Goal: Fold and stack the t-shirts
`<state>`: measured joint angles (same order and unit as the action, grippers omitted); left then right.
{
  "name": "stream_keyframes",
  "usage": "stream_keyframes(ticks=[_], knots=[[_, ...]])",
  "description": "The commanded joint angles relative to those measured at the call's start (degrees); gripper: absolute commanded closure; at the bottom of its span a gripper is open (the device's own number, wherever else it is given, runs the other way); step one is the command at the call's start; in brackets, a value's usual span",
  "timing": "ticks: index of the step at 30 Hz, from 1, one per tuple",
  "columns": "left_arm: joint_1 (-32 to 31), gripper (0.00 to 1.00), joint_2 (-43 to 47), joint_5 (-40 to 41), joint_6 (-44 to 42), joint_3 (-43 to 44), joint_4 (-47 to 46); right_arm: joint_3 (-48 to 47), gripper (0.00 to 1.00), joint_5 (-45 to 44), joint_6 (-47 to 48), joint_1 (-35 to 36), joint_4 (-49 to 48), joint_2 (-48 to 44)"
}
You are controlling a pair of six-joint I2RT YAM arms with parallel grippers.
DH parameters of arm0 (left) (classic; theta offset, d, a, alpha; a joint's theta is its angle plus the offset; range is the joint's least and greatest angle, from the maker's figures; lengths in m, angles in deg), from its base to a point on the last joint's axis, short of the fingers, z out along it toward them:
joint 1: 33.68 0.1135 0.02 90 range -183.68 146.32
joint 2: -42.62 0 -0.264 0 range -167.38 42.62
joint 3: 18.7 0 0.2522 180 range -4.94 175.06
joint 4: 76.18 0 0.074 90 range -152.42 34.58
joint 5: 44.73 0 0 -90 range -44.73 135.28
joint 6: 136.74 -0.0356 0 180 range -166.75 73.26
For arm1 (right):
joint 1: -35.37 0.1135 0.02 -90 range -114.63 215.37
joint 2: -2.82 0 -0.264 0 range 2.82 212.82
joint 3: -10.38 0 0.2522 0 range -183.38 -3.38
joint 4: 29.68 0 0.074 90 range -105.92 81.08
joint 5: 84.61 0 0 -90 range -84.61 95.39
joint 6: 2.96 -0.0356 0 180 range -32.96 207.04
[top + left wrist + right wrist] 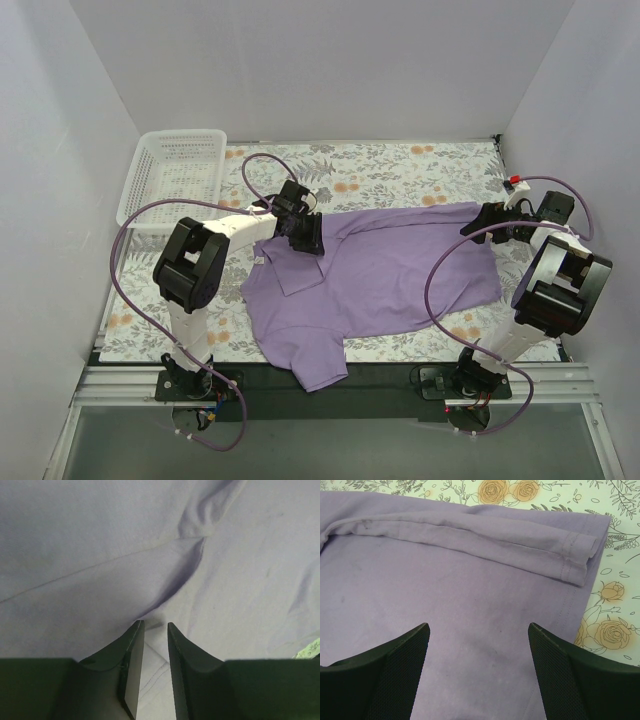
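Observation:
The lavender t-shirt (390, 275) lies spread on the floral table cover, one sleeve hanging toward the near edge. My left gripper (305, 238) is down on its upper left part, where a small flap is folded over. In the left wrist view the left gripper (155, 624) has its jaws a narrow gap apart, tips at the t-shirt (100, 540), with a stitched fold showing in the gap. My right gripper (480, 222) hovers over the shirt's far right corner. In its own view the right gripper (479, 627) stands wide open above flat t-shirt (445, 580) cloth with a rolled hem.
A white plastic basket (175, 175) sits at the back left corner. The floral table cover (400, 165) shows beyond the shirt and, as roses on the table cover (615, 605), to its right. Grey walls close in the sides and back.

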<state>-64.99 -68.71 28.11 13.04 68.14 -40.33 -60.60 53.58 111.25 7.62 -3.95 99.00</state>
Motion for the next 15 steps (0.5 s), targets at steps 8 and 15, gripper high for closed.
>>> stream_keyframes(ticks=[8, 15], knots=[[-0.1, 0.68, 0.1, -0.6, -1.1, 1.9, 0.5, -0.1, 0.14, 1.6, 0.3, -0.4, 0.1, 0.5], [-0.1, 0.6, 1.3, 4.3, -0.3, 1.9, 0.7, -0.1, 0.14, 1.7, 0.3, -0.5, 0.1, 0.6]])
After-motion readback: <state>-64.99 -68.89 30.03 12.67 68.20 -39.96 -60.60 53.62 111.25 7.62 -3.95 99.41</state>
